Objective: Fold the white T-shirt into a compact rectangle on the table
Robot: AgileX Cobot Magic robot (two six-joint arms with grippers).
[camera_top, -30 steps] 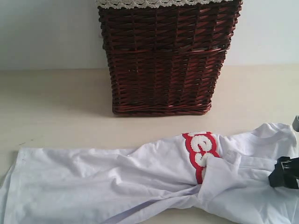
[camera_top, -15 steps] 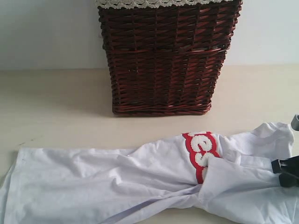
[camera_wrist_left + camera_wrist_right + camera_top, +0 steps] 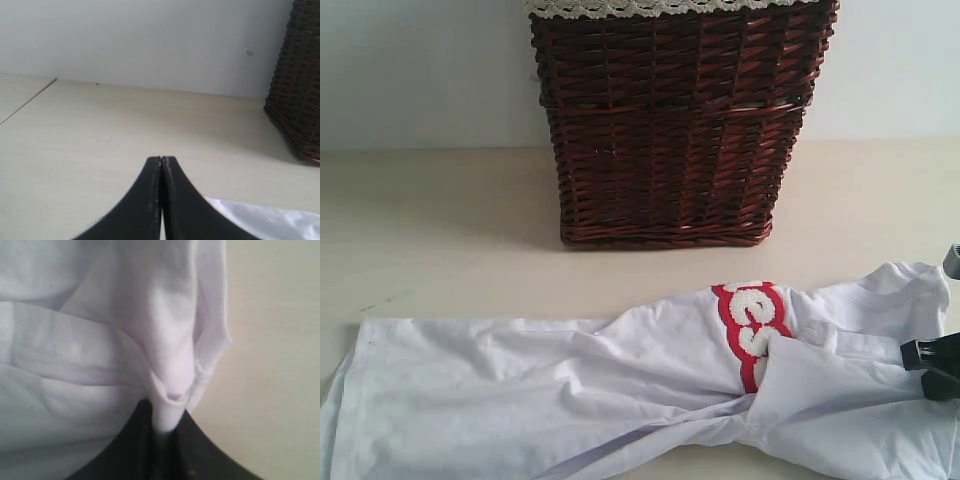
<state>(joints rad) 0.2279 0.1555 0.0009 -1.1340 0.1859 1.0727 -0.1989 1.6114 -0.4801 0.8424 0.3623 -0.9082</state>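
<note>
On the pale beige counter (image 3: 440,220), matte and faintly specked: one white T-shirt (image 3: 570,390), crumpled, stretched lengthwise, red-outlined letters showing. Behind it and apart from it stands a dark brown wicker basket (image 3: 670,130) with a lace rim, against a plain pale wall (image 3: 420,70). Pincers: right pincer (image 3: 166,422) clamped on a fold of shirt fabric; left pincer (image 3: 161,161) closed, empty, over bare counter.
</note>
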